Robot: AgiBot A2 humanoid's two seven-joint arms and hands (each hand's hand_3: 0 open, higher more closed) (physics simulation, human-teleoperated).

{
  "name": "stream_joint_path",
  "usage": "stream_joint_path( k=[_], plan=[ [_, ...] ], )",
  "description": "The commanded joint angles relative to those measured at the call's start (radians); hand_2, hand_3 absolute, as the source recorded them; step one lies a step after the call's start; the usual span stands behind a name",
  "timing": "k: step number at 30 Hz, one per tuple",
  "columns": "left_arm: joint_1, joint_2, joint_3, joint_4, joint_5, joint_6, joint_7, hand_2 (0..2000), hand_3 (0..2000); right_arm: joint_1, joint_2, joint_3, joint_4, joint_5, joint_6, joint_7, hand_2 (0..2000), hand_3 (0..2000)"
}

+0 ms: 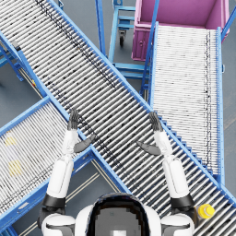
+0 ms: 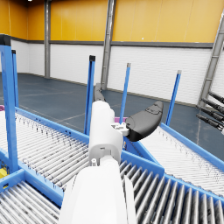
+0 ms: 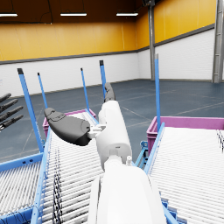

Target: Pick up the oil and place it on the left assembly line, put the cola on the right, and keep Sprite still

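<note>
**Both hands hovering empty over the roller conveyor (image 1: 106, 101)**

The left hand (image 1: 76, 137) and right hand (image 1: 155, 137) are holding nothing, fingers spread apart. A yellow-capped bottle (image 1: 206, 211), probably the oil, is standing beside the right arm (image 1: 176, 177). Reaching back could make the forearm knock it over.

- I stand in a factory or warehouse hall, probably a sorting line.
- Blue-framed roller conveyors (image 1: 106, 97) cross before me.
- Yellow-and-white walls (image 2: 153, 48), a grey floor (image 2: 57, 98), a pink bin (image 1: 140, 44).
</note>
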Motion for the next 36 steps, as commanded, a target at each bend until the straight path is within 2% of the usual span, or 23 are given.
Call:
stream_joint_path(
  k=[1,36],
  plan=[
    [0.000,0.000,0.000,0.000,0.000,0.000,0.000,0,0,0.000,0.000,0.000,0.000,0.000,0.000,0.000,0,0],
    [0.000,0.000,0.000,0.000,0.000,0.000,0.000,0,0,0.000,0.000,0.000,0.000,0.000,0.000,0.000,0,0]
  ],
)
